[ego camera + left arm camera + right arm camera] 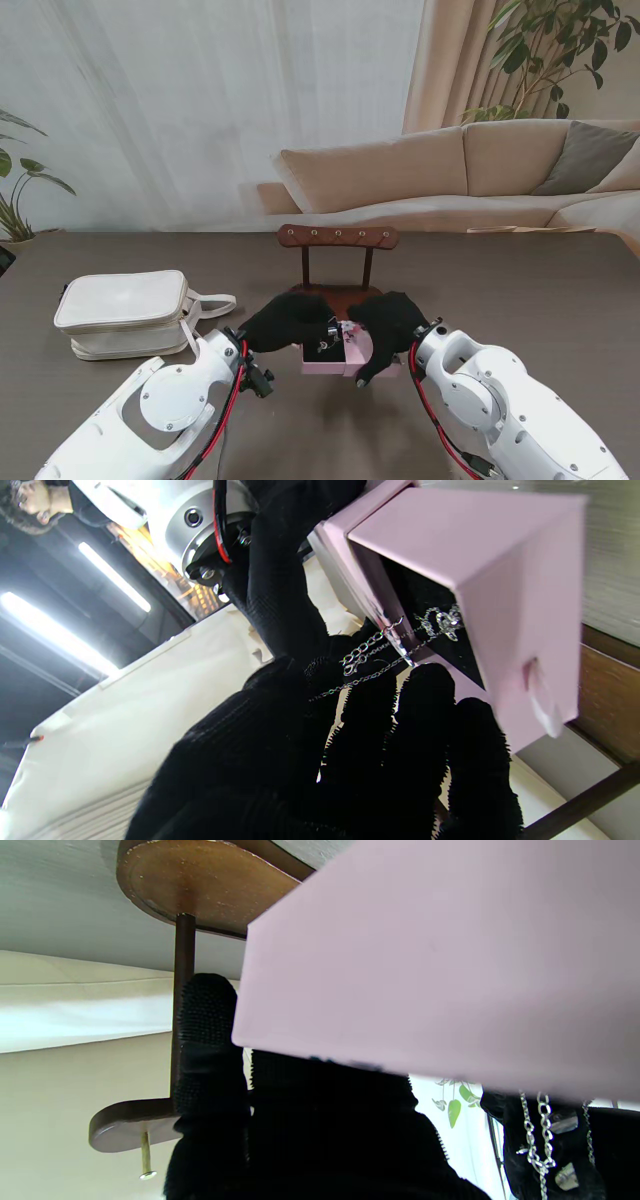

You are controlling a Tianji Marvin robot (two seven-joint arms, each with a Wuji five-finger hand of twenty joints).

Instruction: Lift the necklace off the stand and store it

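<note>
The silver necklace (380, 652) runs from my left hand (285, 322) into the open pink box (335, 360). Its pendant (445, 622) lies on the box's black lining, and its chain drapes over my left fingers (400, 740), which are partly open. In the right wrist view the chain (537, 1135) hangs from that black glove. My right hand (390, 325) grips the pink box (440, 965) from the right side, fingers (210, 1040) against its wall. The wooden stand (337, 237) rises just behind both hands, and no necklace shows on its top bar.
A white handbag (125, 312) lies on the table to the left. The stand's round base (200, 885) and post (182, 990) are close behind the box. A beige sofa (450, 165) sits beyond the table's far edge.
</note>
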